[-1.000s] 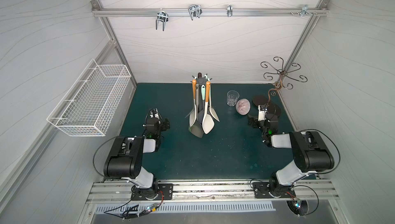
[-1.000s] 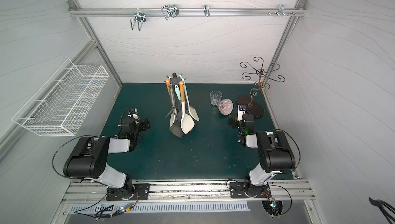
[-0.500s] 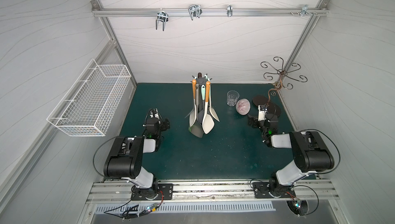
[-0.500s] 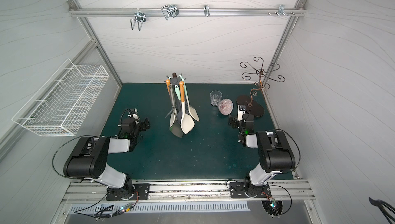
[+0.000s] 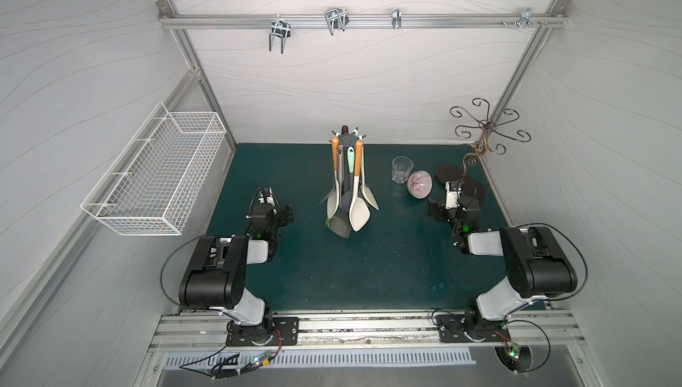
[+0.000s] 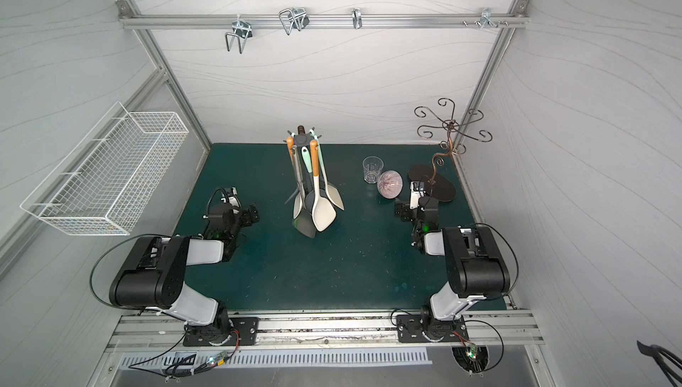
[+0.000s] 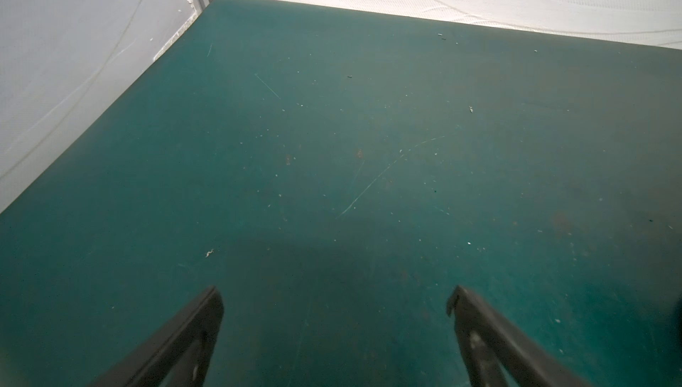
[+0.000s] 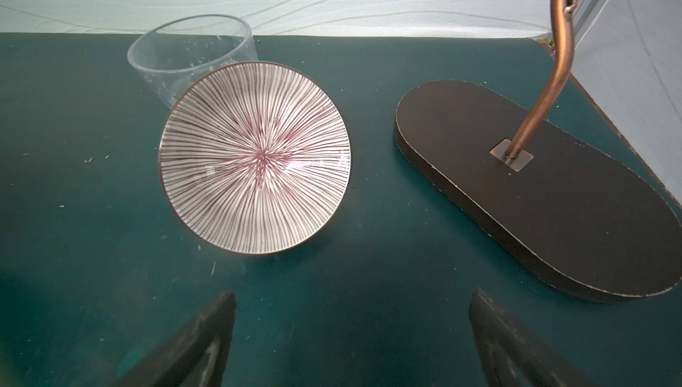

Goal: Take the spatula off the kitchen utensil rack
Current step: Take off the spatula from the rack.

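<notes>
The kitchen utensil rack (image 5: 347, 140) (image 6: 301, 140) is a dark grey stand at the middle back of the green mat. Several utensils hang from its crown. A cream spatula (image 5: 358, 212) (image 6: 323, 215) with an orange handle hangs at the front, with a dark grey one (image 5: 338, 225) beside it. My left gripper (image 5: 272, 208) (image 7: 336, 296) rests low on the mat left of the rack, open and holding nothing. My right gripper (image 5: 454, 202) (image 8: 352, 300) rests to the rack's right, open and holding nothing. The rack is in neither wrist view.
A striped bowl (image 5: 419, 185) (image 8: 254, 156) lies tilted against a clear glass (image 5: 401, 169) (image 8: 184, 53) just beyond my right gripper. A bronze curly-armed stand (image 5: 487, 130) on a dark oval base (image 8: 535, 189) fills the back right corner. A white wire basket (image 5: 158, 174) hangs on the left wall.
</notes>
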### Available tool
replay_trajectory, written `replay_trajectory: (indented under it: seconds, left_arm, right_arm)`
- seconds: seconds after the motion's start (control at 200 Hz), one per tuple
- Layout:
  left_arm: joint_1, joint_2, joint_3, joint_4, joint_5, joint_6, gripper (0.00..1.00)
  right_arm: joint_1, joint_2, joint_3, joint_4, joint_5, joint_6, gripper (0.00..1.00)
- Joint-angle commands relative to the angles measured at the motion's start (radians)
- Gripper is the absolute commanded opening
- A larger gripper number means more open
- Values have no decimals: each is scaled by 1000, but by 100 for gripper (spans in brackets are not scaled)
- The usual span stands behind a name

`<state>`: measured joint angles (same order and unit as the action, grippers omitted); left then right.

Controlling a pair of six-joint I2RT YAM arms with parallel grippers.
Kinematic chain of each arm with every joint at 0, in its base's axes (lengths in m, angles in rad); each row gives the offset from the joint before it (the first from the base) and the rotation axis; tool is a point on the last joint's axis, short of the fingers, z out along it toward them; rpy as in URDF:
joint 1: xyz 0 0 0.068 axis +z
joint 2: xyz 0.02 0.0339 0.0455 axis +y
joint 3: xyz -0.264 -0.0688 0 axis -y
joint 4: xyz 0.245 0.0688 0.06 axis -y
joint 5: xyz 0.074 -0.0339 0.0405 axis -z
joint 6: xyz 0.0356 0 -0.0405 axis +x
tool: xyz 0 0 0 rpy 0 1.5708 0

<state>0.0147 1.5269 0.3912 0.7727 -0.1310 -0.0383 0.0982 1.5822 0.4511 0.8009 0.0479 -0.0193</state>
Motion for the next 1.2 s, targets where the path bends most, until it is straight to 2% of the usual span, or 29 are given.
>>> replay_trajectory:
  seconds: [0.0, 0.115, 0.235, 0.345, 0.4, 0.57, 0.685, 0.785, 0.865, 1.045, 1.196]
  left_arm:
    - [-26, -122, -18, 23, -54, 15, 100]
    - [-31, -283, 4, -202, -133, -94, 100]
    - [-77, -432, 38, -383, -194, -140, 100]
    - [-171, -576, 56, -479, -264, -180, 100]
    - [-200, -644, 76, -544, -264, -222, 100]
    - [-210, -793, 226, -862, -215, -417, 100]
    - [-210, -855, 355, -1064, -97, -495, 100]
    - [-210, -900, 455, -1193, 25, -502, 100]
    - [-210, -957, 484, -1221, 125, -466, 100]
    - [-210, -1052, 510, -1272, 173, -470, 100]
    - [-210, -1034, 516, -1329, 151, -566, 100]
  right_arm:
    - [45, -76, 3, -64, 66, -31, 99]
    - [118, -136, 14, -120, 132, -105, 99]
    - [234, -229, 30, -204, 231, -190, 99]
    - [301, -362, 77, -362, 214, -153, 99]
    - [310, -431, 107, -439, 191, -71, 99]
    - [311, -606, 266, -779, 157, 93, 99]
    - [311, -694, 374, -978, 132, 155, 99]
    - [311, -743, 493, -1183, 113, 205, 99]
    - [308, -772, 549, -1280, 69, 225, 99]
    - [263, -831, 552, -1299, -92, 285, 99]
    - [190, -804, 521, -1194, -260, 318, 99]
